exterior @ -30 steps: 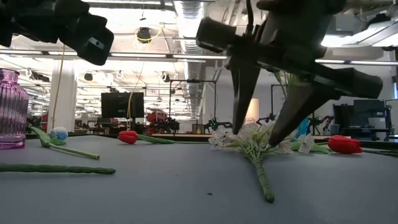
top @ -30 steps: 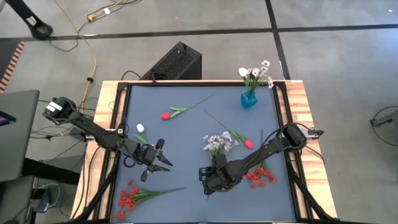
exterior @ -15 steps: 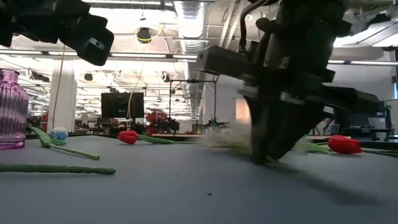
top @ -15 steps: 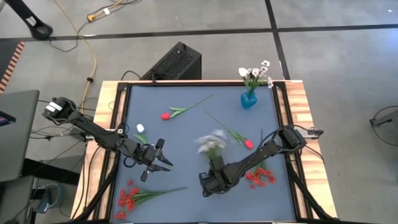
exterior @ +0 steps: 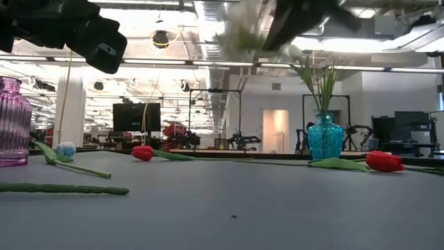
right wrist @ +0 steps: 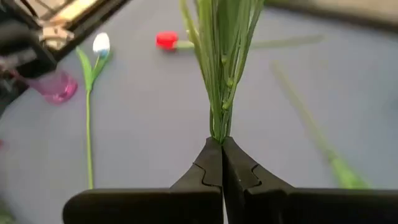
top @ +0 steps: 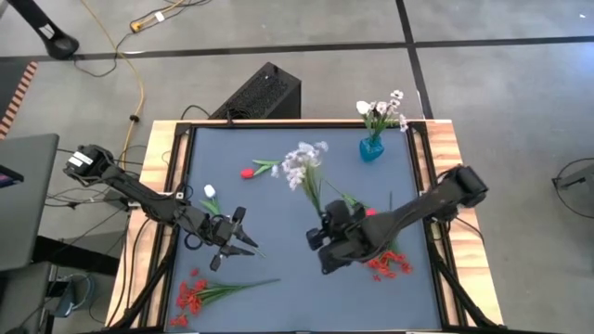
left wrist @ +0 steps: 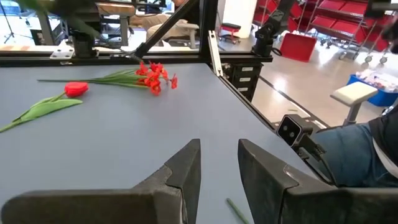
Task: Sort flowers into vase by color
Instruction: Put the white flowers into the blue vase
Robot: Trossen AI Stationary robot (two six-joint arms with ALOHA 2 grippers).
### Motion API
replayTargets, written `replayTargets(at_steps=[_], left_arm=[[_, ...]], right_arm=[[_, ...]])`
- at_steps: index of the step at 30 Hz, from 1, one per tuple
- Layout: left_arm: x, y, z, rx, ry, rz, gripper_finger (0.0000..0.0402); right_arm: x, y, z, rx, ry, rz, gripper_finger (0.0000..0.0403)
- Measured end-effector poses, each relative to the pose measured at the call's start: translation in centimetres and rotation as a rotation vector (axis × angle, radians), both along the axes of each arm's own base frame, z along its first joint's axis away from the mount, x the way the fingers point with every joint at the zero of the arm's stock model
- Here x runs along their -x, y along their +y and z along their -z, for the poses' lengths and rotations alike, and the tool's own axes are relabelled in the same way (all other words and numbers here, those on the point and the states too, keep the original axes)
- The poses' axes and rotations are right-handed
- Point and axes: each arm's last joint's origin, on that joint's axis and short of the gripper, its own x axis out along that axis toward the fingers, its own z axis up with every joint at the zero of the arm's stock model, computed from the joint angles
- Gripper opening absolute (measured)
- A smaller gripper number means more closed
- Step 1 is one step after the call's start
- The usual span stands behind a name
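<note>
My right gripper (right wrist: 222, 147) is shut on a cluster of white blossoms (top: 304, 160) on green stems, lifted over the table's middle. A blue vase (top: 371, 148) with white flowers stands at the far right. A pink vase (exterior: 14, 121) stands at the left, by my left arm. On the table lie a red tulip (top: 248, 172), a second red tulip (top: 371, 214), a white tulip (top: 210, 192) and two red blossom clusters (top: 190, 295) (top: 390, 264). My left gripper (left wrist: 219, 168) hovers open over the table's left part with nothing between its fingers. My right gripper pinches the bundle's lower stem end (right wrist: 219, 127) between its two fingertips (right wrist: 211, 158). The stems run straight on ahead of the fingers, in line with them, toward the far edge. The cluster is lifted clear of the table, its blossoms (top: 303, 158) farthest from the gripper.
Wooden rails (top: 445, 158) frame the table on both sides. A black box (top: 264, 93) stands on the floor beyond the far edge. A person's leg (left wrist: 379, 149) shows beside the table in the left wrist view.
My right gripper has shut on the white cluster's stem, which lay on the table. It then rose and rolled. The cluster is now lifted clear, and its blossoms have swung toward the far edge.
</note>
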Motion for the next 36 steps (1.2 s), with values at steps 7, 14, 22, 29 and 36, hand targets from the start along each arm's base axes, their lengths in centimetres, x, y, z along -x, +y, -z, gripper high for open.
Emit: replayTargets(at_steps=[7,14,22,29,36], left_arm=[[0.0,0.0,0.0,-0.001,0.0,-0.001,0.0096],[0.0,0.0,0.0,-0.024,-0.009,0.002,0.0096],[0.0,0.1,0.0,-0.039,-0.015,-0.025,0.0096],[0.0,0.1,0.0,-0.044,-0.014,-0.025,0.0096],[0.0,0.2,0.3,-0.076,0.01,-0.065,0.0096]], right_arm=[[4.3,-0.4,-3.8,0.332,0.0,-0.02,0.0018],[7.7,0.0,-5.0,0.619,-0.007,-0.03,0.0017],[10.3,-2.4,-2.4,0.699,-0.148,0.036,0.0017],[13.2,-5.7,3.2,0.643,-0.217,0.131,0.0017],[15.7,-6.9,5.1,0.628,-0.226,0.128,0.0017]])
